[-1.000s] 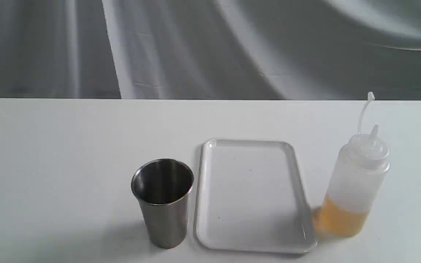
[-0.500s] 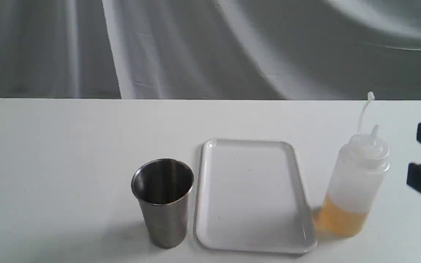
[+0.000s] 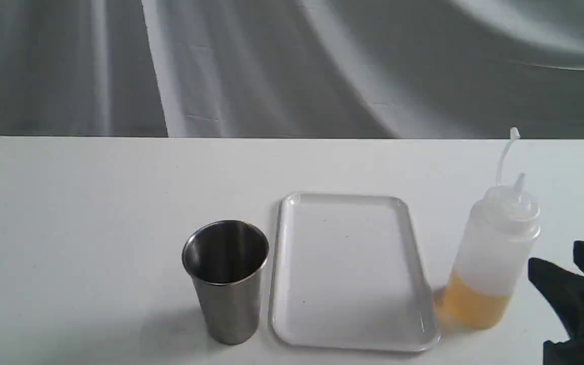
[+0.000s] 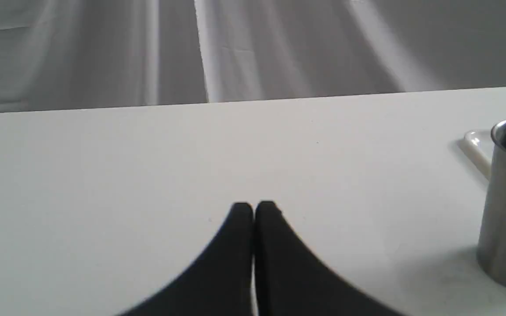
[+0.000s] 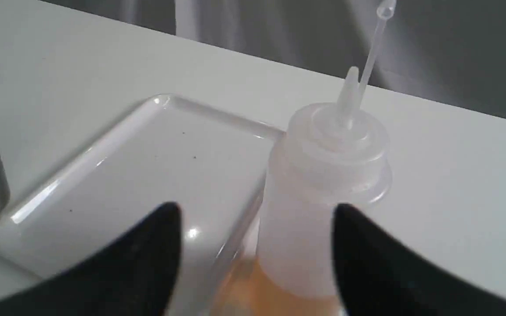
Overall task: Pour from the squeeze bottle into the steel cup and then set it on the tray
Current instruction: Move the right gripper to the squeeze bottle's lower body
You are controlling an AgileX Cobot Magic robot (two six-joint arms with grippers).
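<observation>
Observe bottle point(image 3: 495, 253) upright on tabletop point(image 3: 94, 203), just beside tray point(image 3: 342, 196); cup point(image 3: 226, 279) at tray's other side. See right claw point(image 5: 255, 210) half open short of bottle, seemingly without contact; left claw point(image 4: 253, 206) pinched together, empty.

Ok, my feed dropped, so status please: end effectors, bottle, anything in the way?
Right end effector open, facing squeeze bottle, not gripping. Left end effector shut, empty. Nothing blocking the grasp.

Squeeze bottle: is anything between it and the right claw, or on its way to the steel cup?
Nothing visible stands between the open right claw and the squeeze bottle. Between the bottle and the steel cup lies the tray, flat with a low rim; a lifted bottle would likely pass over it.
</observation>
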